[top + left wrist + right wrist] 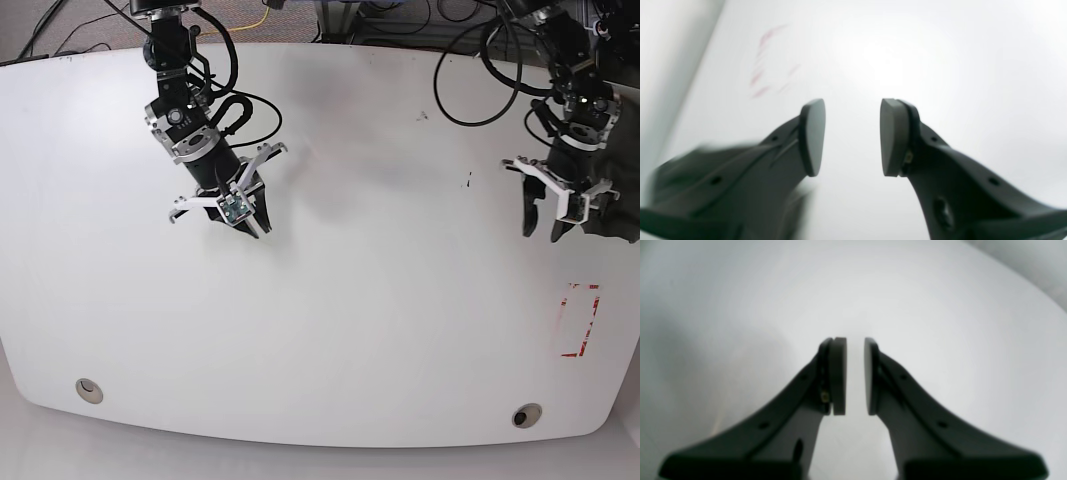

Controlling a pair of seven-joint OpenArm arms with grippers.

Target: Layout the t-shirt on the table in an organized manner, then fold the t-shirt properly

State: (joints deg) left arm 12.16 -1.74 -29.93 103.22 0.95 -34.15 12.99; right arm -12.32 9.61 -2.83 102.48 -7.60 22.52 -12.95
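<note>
Your two round grommet holes (89, 390) are sitting nearest on the table (380, 330). Your left gripper (544, 228) is hanging parted and empty; your right gripper (247, 226) is showing a narrow gap, empty. The t-shirt (622, 222) is lying bunched at the table's edge beside your left gripper.

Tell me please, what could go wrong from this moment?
1. The t-shirt lies at the table edge, mostly out of view; pulled badly, it may slide off.
2. The left tool hangs open beside it, holding nothing.
3. The right tool is far away across the table.
</note>
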